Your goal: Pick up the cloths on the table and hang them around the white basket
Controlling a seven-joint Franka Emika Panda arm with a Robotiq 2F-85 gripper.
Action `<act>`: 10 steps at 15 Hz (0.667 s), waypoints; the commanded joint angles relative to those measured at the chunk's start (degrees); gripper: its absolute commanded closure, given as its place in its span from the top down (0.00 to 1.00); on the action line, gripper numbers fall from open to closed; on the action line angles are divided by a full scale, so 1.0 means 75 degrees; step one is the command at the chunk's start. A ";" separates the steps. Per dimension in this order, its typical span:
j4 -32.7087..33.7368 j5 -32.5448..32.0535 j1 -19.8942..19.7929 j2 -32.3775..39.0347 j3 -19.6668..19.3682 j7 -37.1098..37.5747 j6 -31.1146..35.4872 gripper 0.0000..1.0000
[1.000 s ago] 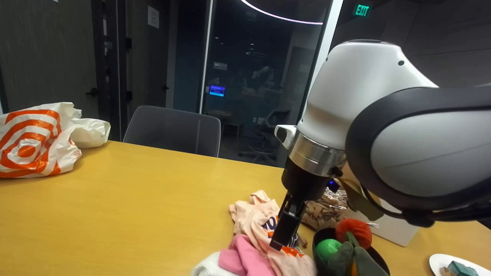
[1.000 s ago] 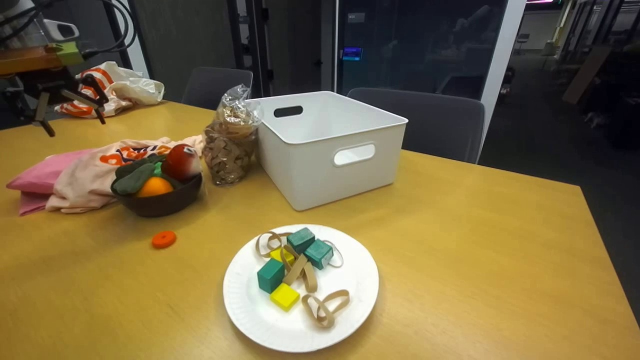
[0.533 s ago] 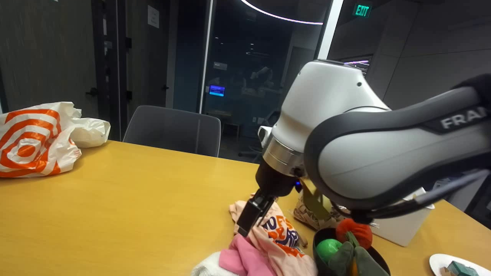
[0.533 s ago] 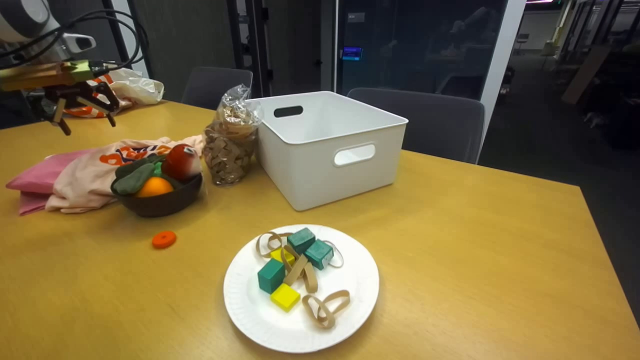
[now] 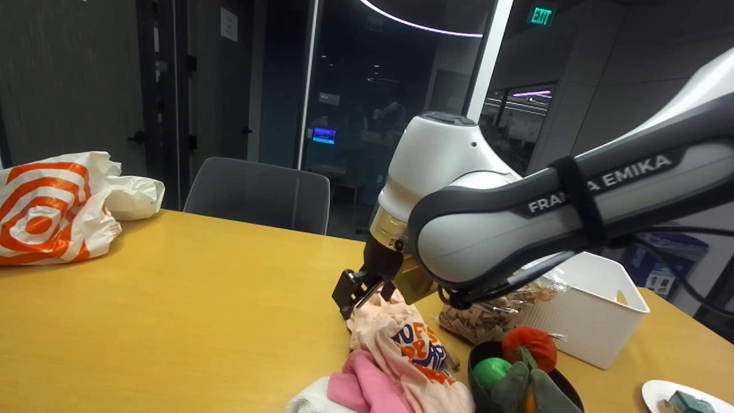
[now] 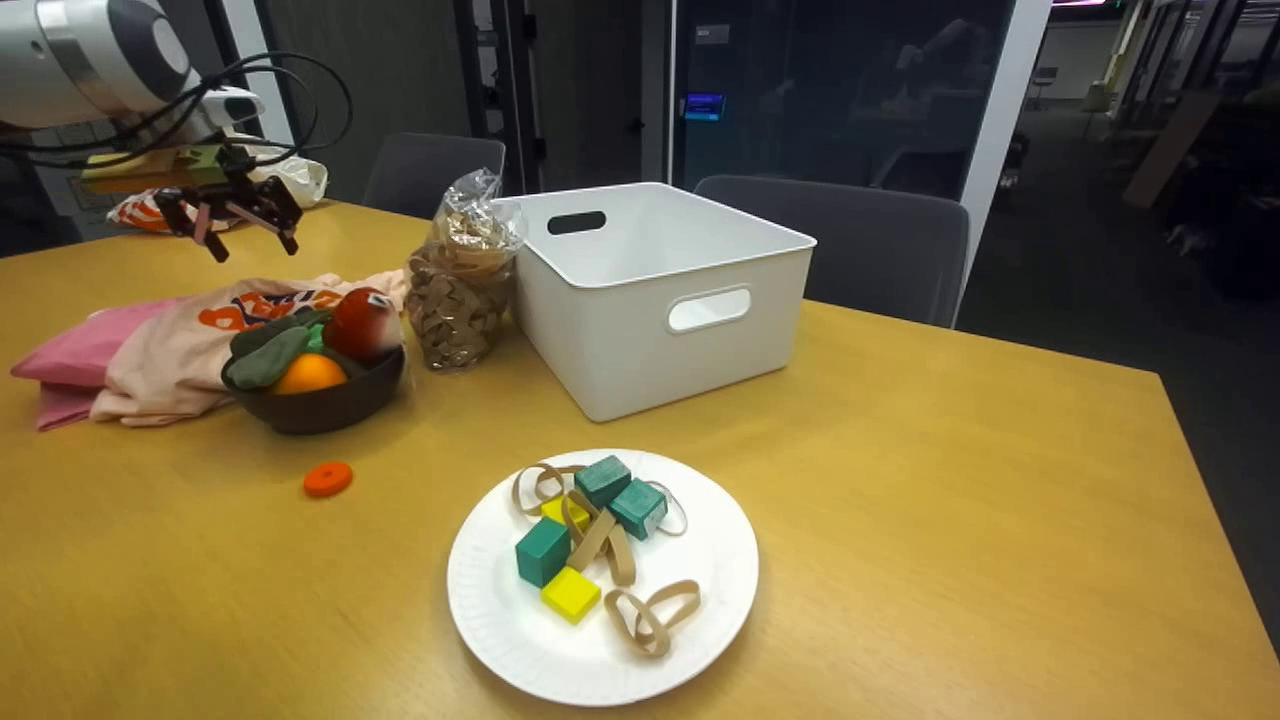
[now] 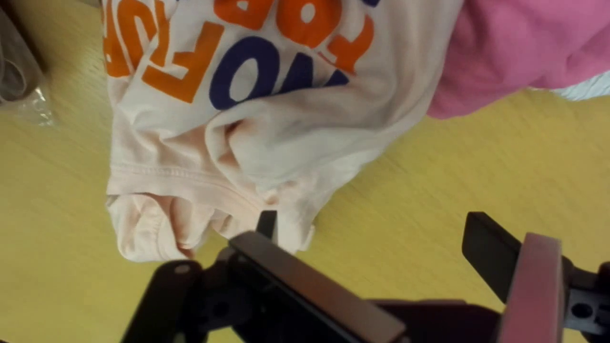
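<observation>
Arm [image 5: 504,229] slopes down, its end effector [image 6: 255,250] hovering near the printed cloth [image 7: 286,124], spread wide, gripping nothing.

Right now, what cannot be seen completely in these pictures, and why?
White cloth: full shape; cut by the bottom edge in an exterior view, the right edge in the wrist view.
Printed cloth: complete lettering; folds and the top edge interrupt it in the wrist view.
White basket: inside floor; its near walls block it in both exterior views.
</observation>
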 commanded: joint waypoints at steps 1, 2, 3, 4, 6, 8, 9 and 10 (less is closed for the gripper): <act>0.0807 -0.0500 0.0586 0.0463 -0.0621 0.1500 -0.0647 1.00; 0.0789 -0.0583 0.0674 0.0401 -0.0706 0.1764 -0.0717 1.00; 0.0784 -0.0510 0.0693 0.0348 -0.0716 0.1902 -0.0855 1.00; 0.0778 -0.0455 0.0698 0.0298 -0.0717 0.1982 -0.1020 1.00; 0.0822 -0.0154 0.0622 0.0227 -0.0593 0.1838 -0.1574 1.00; 0.0762 -0.0259 0.0585 0.0358 -0.0559 0.1742 -0.1336 1.00; 0.0770 -0.0218 0.0580 0.0331 -0.0533 0.1743 -0.1451 1.00; 0.0770 -0.0190 0.0578 0.0306 -0.0515 0.1743 -0.1497 1.00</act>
